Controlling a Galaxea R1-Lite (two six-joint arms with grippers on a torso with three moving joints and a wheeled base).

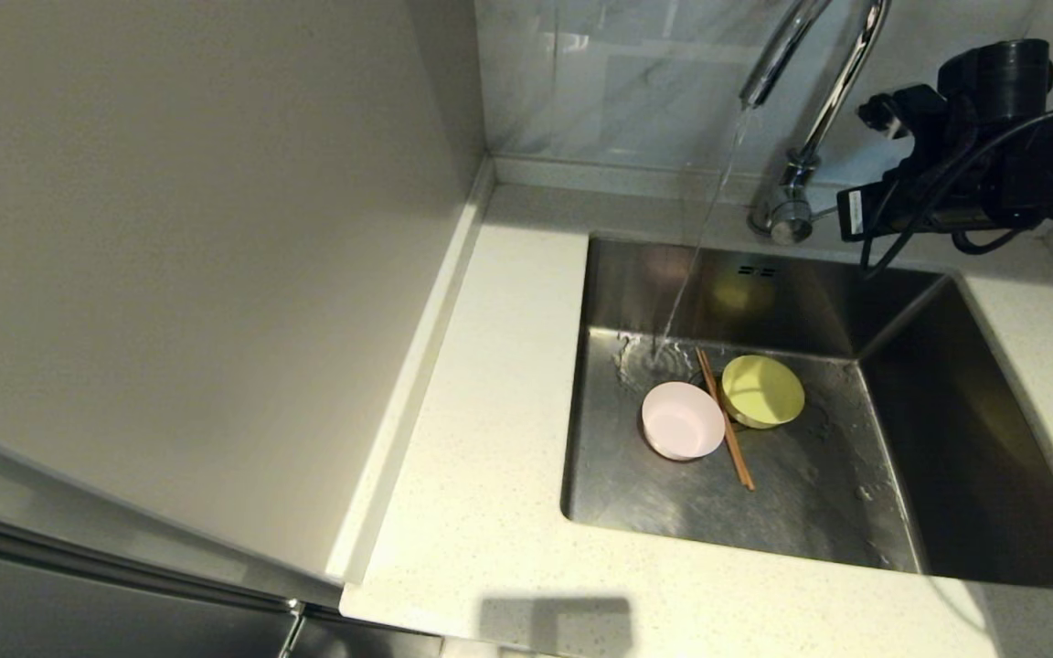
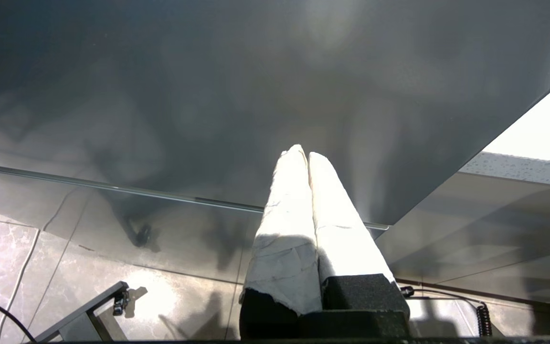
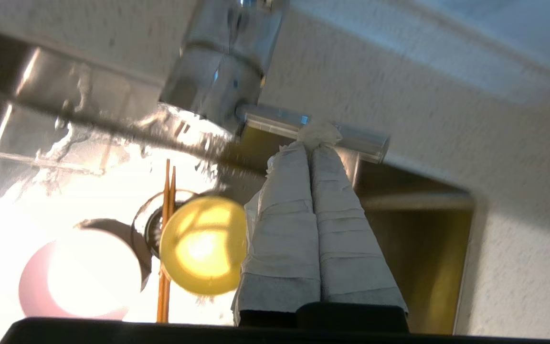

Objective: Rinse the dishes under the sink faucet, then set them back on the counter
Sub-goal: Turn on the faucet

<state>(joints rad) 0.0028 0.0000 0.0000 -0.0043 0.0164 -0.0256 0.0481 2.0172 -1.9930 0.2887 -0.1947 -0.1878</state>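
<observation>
**Water's on, all three dishes sitting in the sink**

Head view: the faucet (image 1: 810, 100) at the top of the frame, right of centre, is running, with a thin stream dropping from the spout onto the sink (image 1: 974, 439) floor near the back wall. Just in front of where the water lands you've got the pink dish (image 1: 682, 420), the chopsticks (image 1: 726, 431) and the yellow bowl (image 1: 761, 391). The chopsticks lie flat and diagonal between the two, seemingly touching the pink dish's rim on one side and running right along the yellow bowl on the other. The stream itself hits the steel, not any of the dishes, as far as I can tell.

The right pincer (image 3: 310, 143) is up at the upper right of the head view, by the faucet base. In the right wrist view its two wrapped fingers (image 3: 284, 224) are pressed together, tips right against the thin lever handle (image 3: 313, 129); they aren't clamped around it, just touching it with the tips.

The left pincer (image 2: 302, 152) only shows in its own wrist view, fingers together and holding nothing, hanging in front of a dark cabinet panel (image 2: 208, 95) with tiled floor (image 2: 12, 258) at the lower left of that frame.

The speckled bench (image 1: 490, 457) wraps the sink, and the beige wall panel (image 1: 179, 256) fills the left of the head view.
</observation>
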